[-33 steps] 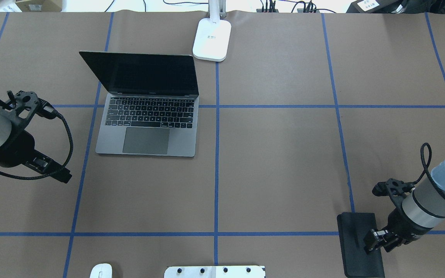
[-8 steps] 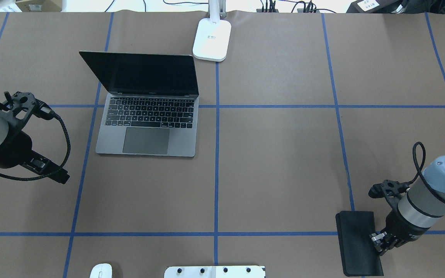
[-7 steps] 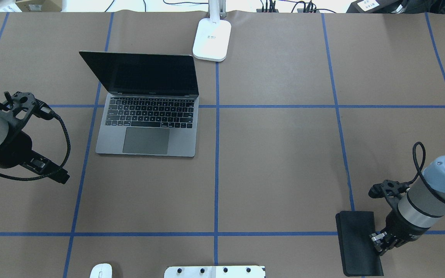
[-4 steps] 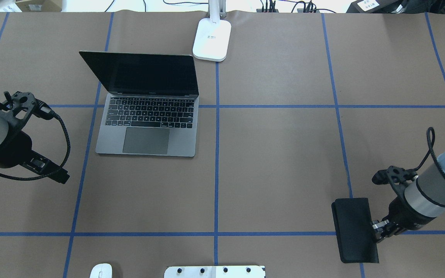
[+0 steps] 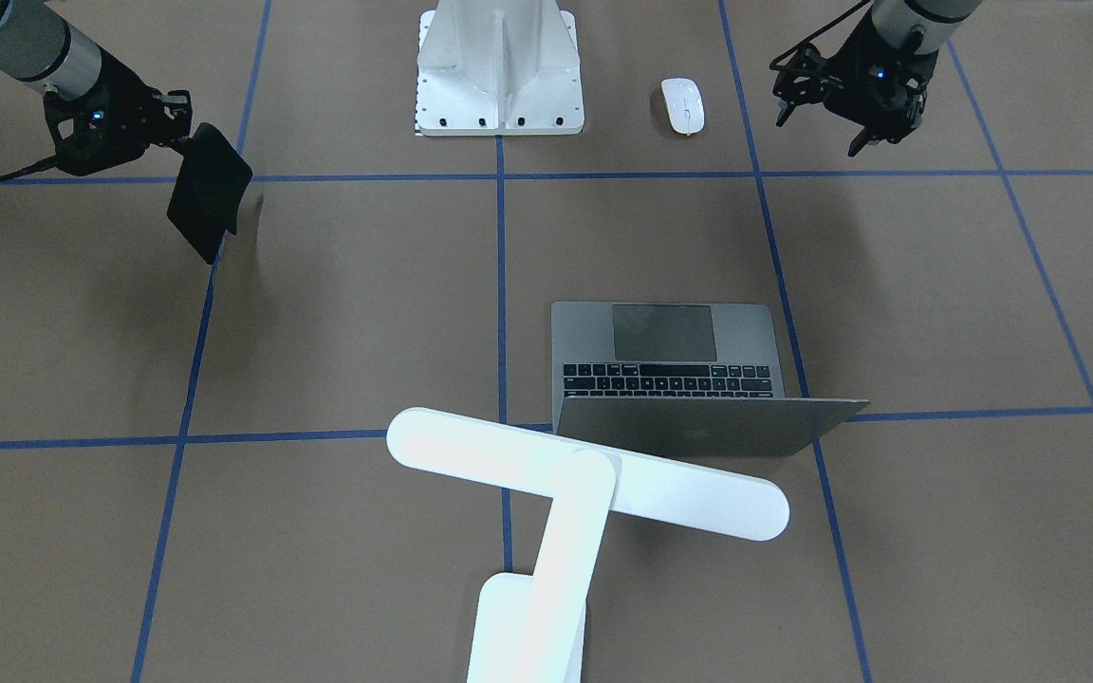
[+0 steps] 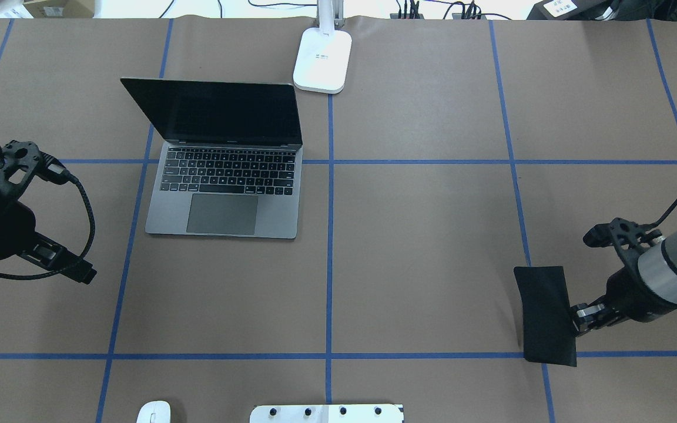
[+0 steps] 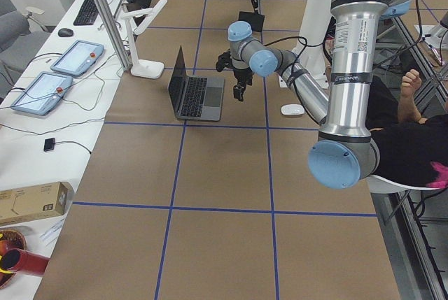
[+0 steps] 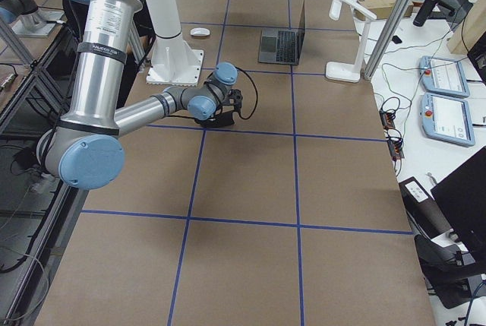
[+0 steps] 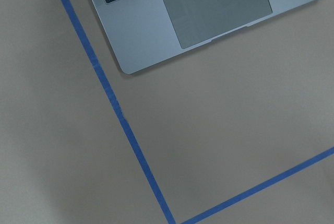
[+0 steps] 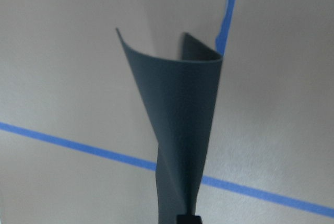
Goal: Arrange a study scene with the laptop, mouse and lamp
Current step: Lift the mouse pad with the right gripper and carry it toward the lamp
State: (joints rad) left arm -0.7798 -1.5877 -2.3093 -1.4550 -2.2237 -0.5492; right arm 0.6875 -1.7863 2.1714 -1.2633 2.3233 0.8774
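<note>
Your right gripper (image 6: 577, 313) is pinching the mat (image 6: 543, 311).
It's hanging at 4 o'clock of the laptop (image 6: 224, 176); left gripper (image 5: 877, 138): wide open.

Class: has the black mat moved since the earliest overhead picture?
Yes. The black mat, in the right end effector, has shifted up the view: now mostly beyond the blue tape line it straddled.

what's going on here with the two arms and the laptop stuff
The right gripper is pinching a black mat by one edge and holds it raised off the table, curled and drooping. The left gripper hangs empty beside the open laptop. The lamp stands near the table's far edge, just past the laptop's screen. The mouse lies untouched near the robot's base, so the study scene isn't finished.
</note>
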